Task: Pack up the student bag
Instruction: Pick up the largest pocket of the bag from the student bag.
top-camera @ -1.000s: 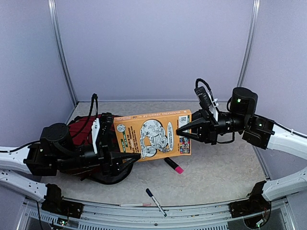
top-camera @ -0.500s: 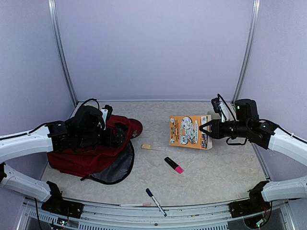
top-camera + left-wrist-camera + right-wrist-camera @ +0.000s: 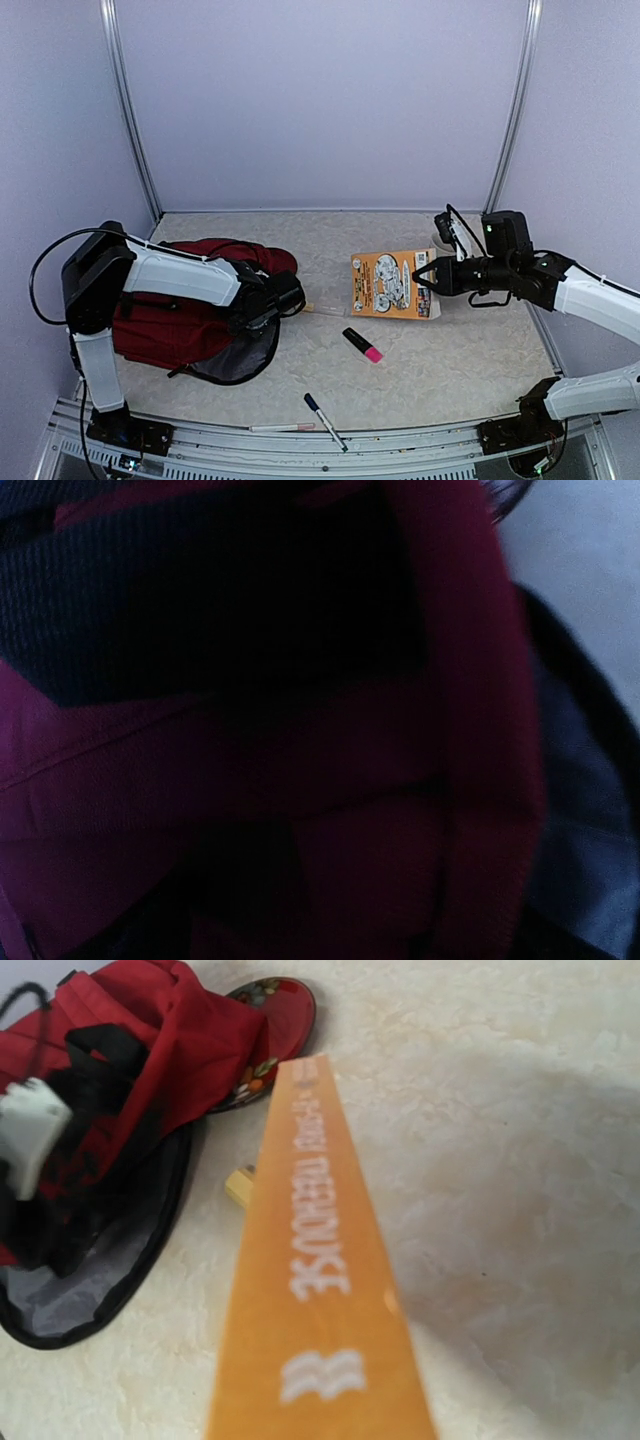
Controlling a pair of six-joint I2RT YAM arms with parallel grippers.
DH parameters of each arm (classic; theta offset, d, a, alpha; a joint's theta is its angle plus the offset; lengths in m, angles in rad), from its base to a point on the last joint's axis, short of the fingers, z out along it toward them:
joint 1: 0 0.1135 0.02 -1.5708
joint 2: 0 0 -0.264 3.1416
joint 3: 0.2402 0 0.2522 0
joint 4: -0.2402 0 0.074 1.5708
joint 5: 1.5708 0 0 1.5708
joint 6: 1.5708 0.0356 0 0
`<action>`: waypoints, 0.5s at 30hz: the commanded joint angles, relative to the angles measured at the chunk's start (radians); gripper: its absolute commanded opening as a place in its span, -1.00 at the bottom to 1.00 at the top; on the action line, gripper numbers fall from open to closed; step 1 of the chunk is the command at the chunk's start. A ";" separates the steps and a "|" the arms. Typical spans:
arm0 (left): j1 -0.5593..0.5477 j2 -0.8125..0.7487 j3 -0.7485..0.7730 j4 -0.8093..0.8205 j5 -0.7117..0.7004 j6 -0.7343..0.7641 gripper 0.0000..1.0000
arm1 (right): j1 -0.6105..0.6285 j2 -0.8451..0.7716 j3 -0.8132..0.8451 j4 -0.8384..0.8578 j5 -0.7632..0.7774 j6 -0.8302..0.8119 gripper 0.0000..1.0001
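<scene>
- Student bag (image 3: 155,335) lies at the left, flap open; packing looks mostly undone: nearest, a pen (image 3: 322,409) lies loose.
- Farther, a pink highlighter (image 3: 363,345) waits in the middle, bare room around it.
- Left gripper (image 3: 283,297) sits at the bag's mouth; open or closed, I cannot tell.
- Right gripper (image 3: 431,279) clamps the orange book (image 3: 385,285), clear of the walls.

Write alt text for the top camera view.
The right gripper grips an orange book by its edge, mid-table, while the left gripper is at the right end of the dark red bag lying on the left, its jaws hard to make out. A pink-tipped highlighter and a pen lie loose on the table nearer the arm bases.
</scene>
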 commanded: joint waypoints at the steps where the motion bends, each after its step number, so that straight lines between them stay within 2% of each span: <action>1: -0.017 0.068 0.054 -0.156 -0.201 -0.038 0.15 | -0.001 -0.003 -0.002 0.089 -0.039 0.010 -1.00; 2: -0.028 0.066 0.062 -0.159 -0.216 -0.045 -0.42 | -0.001 -0.002 -0.001 0.089 -0.047 0.010 -1.00; 3: -0.041 0.057 0.075 -0.165 -0.227 -0.052 -0.89 | -0.001 -0.004 0.003 0.091 -0.056 0.008 -1.00; 4: -0.057 0.042 0.090 -0.177 -0.235 -0.058 -1.00 | 0.000 -0.010 0.004 0.096 -0.070 0.005 -1.00; 7: -0.110 -0.043 0.146 -0.208 -0.252 -0.076 -1.00 | 0.003 -0.046 -0.004 0.146 -0.154 -0.018 -1.00; 10: -0.135 -0.188 0.198 -0.220 -0.263 -0.080 -1.00 | 0.012 -0.088 -0.028 0.251 -0.302 -0.009 -1.00; 13: -0.156 -0.297 0.234 -0.224 -0.262 -0.072 -1.00 | 0.039 -0.086 -0.041 0.350 -0.405 0.079 -1.00; 15: -0.167 -0.357 0.237 -0.210 -0.242 -0.065 -1.00 | 0.097 -0.053 -0.042 0.423 -0.400 0.152 -1.00</action>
